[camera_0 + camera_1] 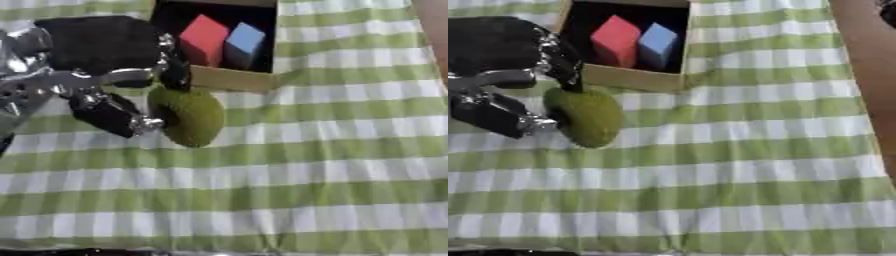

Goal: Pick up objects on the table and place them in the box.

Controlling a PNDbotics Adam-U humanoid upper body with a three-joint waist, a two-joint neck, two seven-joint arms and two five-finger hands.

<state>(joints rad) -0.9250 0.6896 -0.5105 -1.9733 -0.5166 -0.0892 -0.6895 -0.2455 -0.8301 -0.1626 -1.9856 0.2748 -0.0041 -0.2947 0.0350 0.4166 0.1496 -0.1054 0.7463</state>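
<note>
I have my left hand (105,95) on the green fuzzy thing (188,117). It looks like a soft, round lump (maybe a toy fruit, I can't tell). My fingers (173,70) curl over its top and my thumb (114,117) presses its side, so the hand is closed around it. The lump is held above the green and white checked cloth (332,165), near the far left part of the table, just in front of the box (229,79). It is off the cloth now.

The box is at the far edge of the table. A red block (203,40) and a blue block (244,44) stand inside it, side by side and touching.

My right hand is not in the picture.

I think the next job is to carry the lump over and drop it in the box. To do it well, I should keep it high enough to clear the near wall of the box. Then I should move it over the dark empty spot beside the red block, so I don't knock the blocks over, and open my fingers slowly.
</note>
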